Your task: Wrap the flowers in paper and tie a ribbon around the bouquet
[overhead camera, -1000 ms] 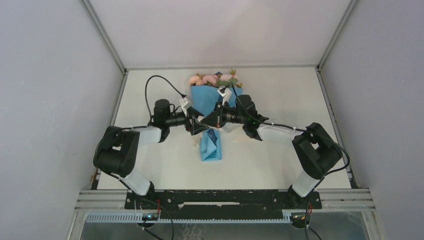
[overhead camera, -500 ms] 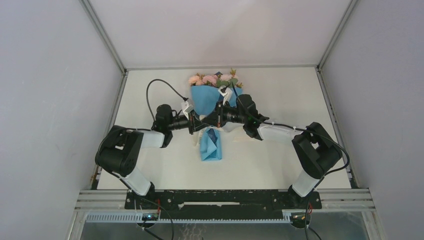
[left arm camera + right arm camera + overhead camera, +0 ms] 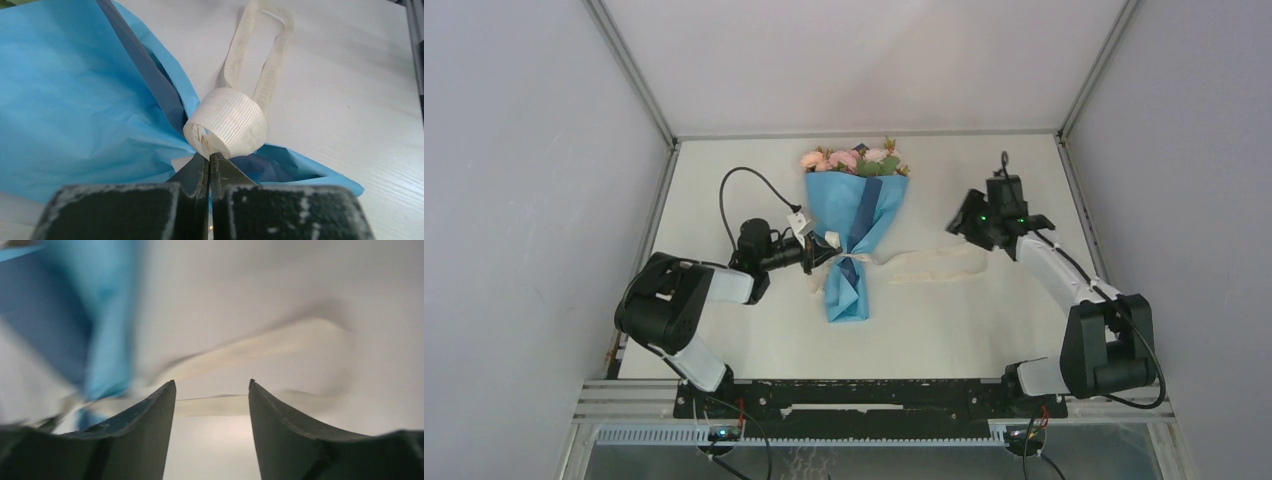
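The bouquet [image 3: 856, 215] lies on the table, pink flowers [image 3: 849, 160] at its far end. Its light-blue paper [image 3: 834, 205] has a dark strip down the middle. The cream ribbon [image 3: 851, 258] circles the narrow waist, and its tails [image 3: 934, 265] trail off to the right. My left gripper [image 3: 819, 254] sits at the waist from the left. In the left wrist view its jaws [image 3: 210, 156] are shut on the edge of the ribbon's curled loop [image 3: 235, 122], against the paper [image 3: 65, 100]. My right gripper [image 3: 962, 224] hangs open, well right of the bouquet. It [image 3: 210, 385] holds nothing, above the blurred ribbon tails [image 3: 260, 352].
White table inside a walled enclosure; its walls meet the table at the left [image 3: 659, 220], back and right edges. The left arm's black cable [image 3: 744, 180] arcs over the table beside the bouquet. A black rail [image 3: 874, 395] with both arm bases runs along the near edge.
My right gripper opened, let go at the bouquet's waist and swung far to the right. My left gripper closed on the ribbon at the waist. The ribbon tails now lie uncovered.
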Motion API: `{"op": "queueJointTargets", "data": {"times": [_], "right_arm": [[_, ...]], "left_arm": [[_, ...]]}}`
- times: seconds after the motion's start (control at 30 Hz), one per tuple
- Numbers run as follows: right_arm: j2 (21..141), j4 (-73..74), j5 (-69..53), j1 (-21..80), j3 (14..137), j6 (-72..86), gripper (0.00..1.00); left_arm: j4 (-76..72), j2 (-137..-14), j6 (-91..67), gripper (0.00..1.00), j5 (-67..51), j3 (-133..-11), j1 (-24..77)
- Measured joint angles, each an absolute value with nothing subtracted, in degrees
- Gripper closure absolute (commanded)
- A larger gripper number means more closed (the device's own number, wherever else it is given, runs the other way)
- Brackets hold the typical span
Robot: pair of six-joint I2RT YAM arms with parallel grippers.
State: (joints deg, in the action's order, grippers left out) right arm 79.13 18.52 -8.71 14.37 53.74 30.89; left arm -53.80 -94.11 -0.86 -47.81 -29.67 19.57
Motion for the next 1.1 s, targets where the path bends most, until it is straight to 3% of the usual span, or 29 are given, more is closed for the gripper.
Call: {"op": "queueJointTargets", "data": {"times": [0.2,0.37,0.4,0.47,0.5,0.57,0.77,0.9,1.1], "right_arm": [[82.26,33.3,0.16,5.39,50.96,29.8,0.29],[93.47,35.16,-4.23,1.37,55.11,26.3,0.37],[95.79,35.07,-5.06,0.91,56.29,25.61,0.41],[98.41,35.68,-6.07,0.3,58.83,24.34,0.75],[99.04,35.44,-6.15,0.25,59.37,23.42,0.86],[99.83,35.68,-6.72,-0.38,59.64,22.06,1.0],[96.97,42.28,-10.39,1.19,65.01,17.96,1.0],[95.39,45.78,-11.25,13.69,86.91,15.59,1.0],[106.08,43.97,-16.05,36.32,119.61,15.09,1.0]], "left_arm": [[-53.41,-93.23,3.84,1.0,-46.04,-28.77,20.23],[-53.39,-92.49,6.7,1.0,-44.62,-28.49,20.86],[-53.39,-92.49,7.07,1.0,-44.47,-28.49,20.95],[-53.39,-92.47,7.57,1.0,-44.05,-28.49,21.23],[-53.36,-92.47,7.64,1.0,-43.83,-28.49,21.39],[-53.36,-92.47,7.7,1.0,-43.62,-28.49,21.58],[-51.03,-92.31,10.46,1.0,-44.18,-28.49,22.17],[-46.83,-90.8,15.07,1.0,-44.27,-28.49,23.68],[-44.93,-86.83,21.32,1.0,-43.31,-26.22,26.7]]}}
